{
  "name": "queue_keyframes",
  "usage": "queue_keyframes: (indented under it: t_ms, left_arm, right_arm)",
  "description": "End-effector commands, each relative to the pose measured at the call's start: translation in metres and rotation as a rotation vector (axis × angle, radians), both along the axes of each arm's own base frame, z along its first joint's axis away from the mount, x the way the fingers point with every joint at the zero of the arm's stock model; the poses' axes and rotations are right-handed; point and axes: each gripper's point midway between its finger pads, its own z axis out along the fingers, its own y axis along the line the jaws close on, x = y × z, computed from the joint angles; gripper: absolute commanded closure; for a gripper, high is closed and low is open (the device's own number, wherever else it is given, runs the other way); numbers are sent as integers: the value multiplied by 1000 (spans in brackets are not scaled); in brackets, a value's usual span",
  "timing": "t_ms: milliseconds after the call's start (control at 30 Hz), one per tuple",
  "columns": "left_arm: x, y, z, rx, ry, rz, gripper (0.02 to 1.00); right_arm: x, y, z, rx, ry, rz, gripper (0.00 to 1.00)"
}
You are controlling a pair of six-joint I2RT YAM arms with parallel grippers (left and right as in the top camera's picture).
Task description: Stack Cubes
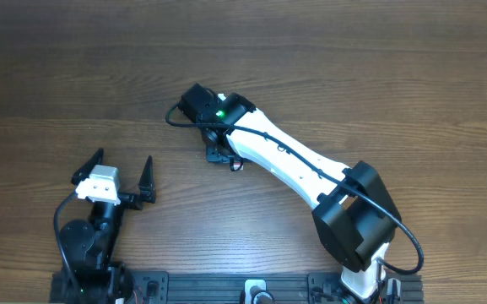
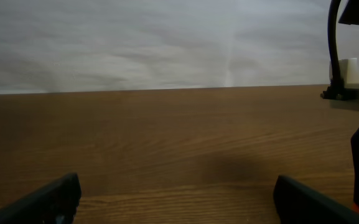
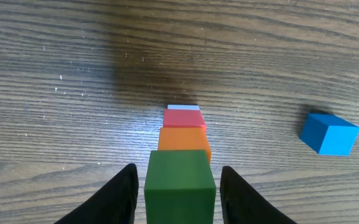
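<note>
A stack of cubes stands on the wooden table, with a green cube (image 3: pixel 179 180) on top, an orange cube (image 3: pixel 182 138) under it, then a red cube (image 3: pixel 183 117) and a white one (image 3: pixel 183 107) at the base. My right gripper (image 3: pixel 179 186) hangs over the stack, its fingers (image 3: pixel 127 190) on either side of the green cube with a thin gap on each side, so it is open. A blue cube (image 3: pixel 328 132) lies alone beside the stack. In the top view the right gripper (image 1: pixel 224 152) covers the stack, with a bit of red (image 1: pixel 237 165) showing. My left gripper (image 1: pixel 125 160) rests open and empty near its base.
The right arm (image 1: pixel 294 165) crosses the middle of the table diagonally, and part of it shows in the left wrist view (image 2: pixel 353 81). Bare wood (image 1: pixel 353 67) lies all around.
</note>
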Motion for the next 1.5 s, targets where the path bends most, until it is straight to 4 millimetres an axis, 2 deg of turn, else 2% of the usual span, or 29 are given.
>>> queue_keyframes:
  t_ms: [33,100,267,367,467,600,733,867,967,1067,1200,1400,1433,1500]
  left_arm:
    - [0,2,-1,15,-4,10,18]
    - [0,2,-1,15,-4,11,18]
    - [0,2,-1,15,-4,10,18]
    - [0,2,-1,15,-4,10,18]
    - [0,2,-1,15,-4,10,20]
    - [0,2,-1,15,-4,11,18]
    - [0,2,-1,15,-4,10,18]
    - [0,2,-1,15,-4,11,18]
    - [0,2,-1,15,-4,11,18]
    - [0,2,-1,15,-4,10,18]
    - [0,2,-1,15,-4,10,18]
    - [0,2,-1,15,-4,11,18]
    - [0,2,-1,15,-4,10,18]
    - [0,2,-1,15,-4,10,18]
  right_arm:
    - [4,1,0,4,-1,-8,577]
    - [4,1,0,5,0,-8,566]
    - [4,0,0,7,5,-13,432]
    - [5,0,1,10,2,-14,275]
    - [7,0,8,18,-6,-18,14]
    - [11,-6,37,38,-40,-31,7]
    - [17,-27,74,58,-102,-58,9]
    - [17,-58,105,80,-134,-92,7]
    - [9,-88,116,54,-119,-106,7]
    - [2,-110,106,25,-80,-121,7]
    - [-5,-130,72,-14,-26,-155,7]
    - [-12,-138,20,-10,11,-178,31]
    - [-15,-139,6,-12,15,-175,49]
    - [-15,-138,-5,-3,15,-149,73]
